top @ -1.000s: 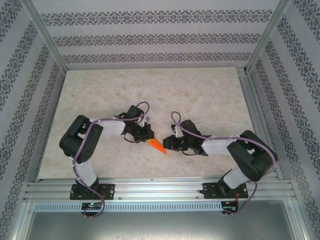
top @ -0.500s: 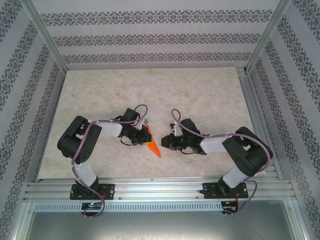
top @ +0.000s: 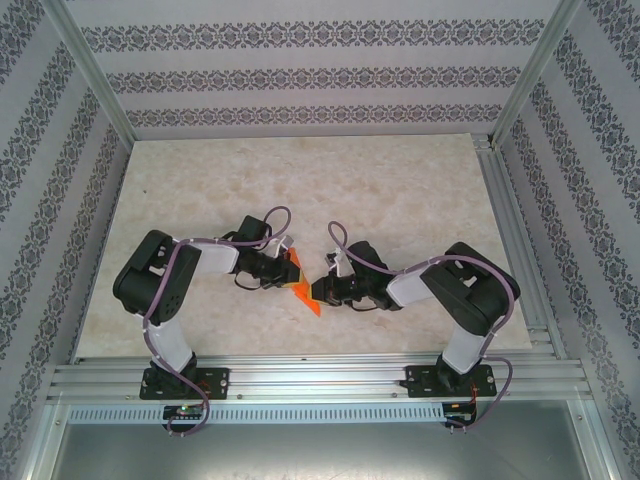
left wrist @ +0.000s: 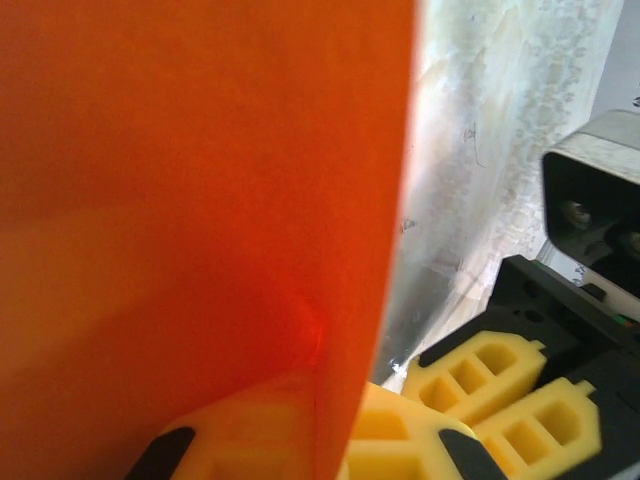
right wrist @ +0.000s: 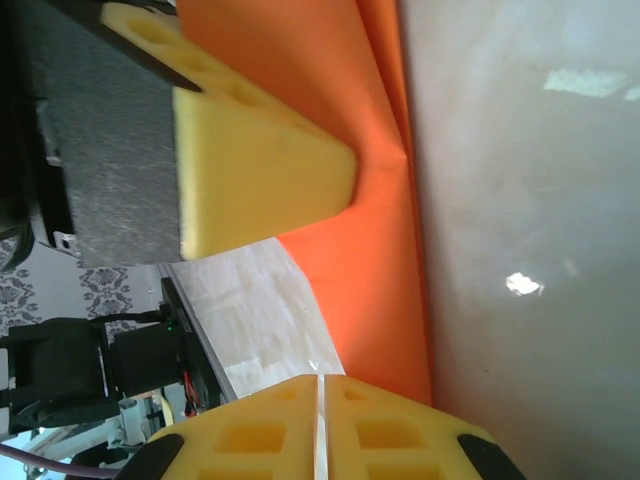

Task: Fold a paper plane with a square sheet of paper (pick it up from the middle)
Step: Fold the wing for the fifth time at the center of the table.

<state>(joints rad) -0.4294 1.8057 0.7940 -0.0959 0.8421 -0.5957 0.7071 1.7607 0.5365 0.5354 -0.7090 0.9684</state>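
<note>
Orange paper (top: 302,293), 6 o'clock of table (top: 200,190) centre, is pinched in the fully closed left gripper (top: 284,268). Right gripper (top: 320,291) at its 3 o'clock: tips together, hold unclear. Light, limp, crease-prone; you'd best grip the folded edge.

Pale marbled tabletop (top: 300,170), grey floral-striped walls (top: 300,70), aluminium frame rails (top: 320,378), glare perhaps from overhead lamps.

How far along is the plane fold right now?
Done: the orange paper is already folded to a narrow pointed shape. In hand: the left fingers clamp it on edge; the right fingers, closed together, sit beside it. Left: no finished dart visible yet; further folds likely remain.
</note>
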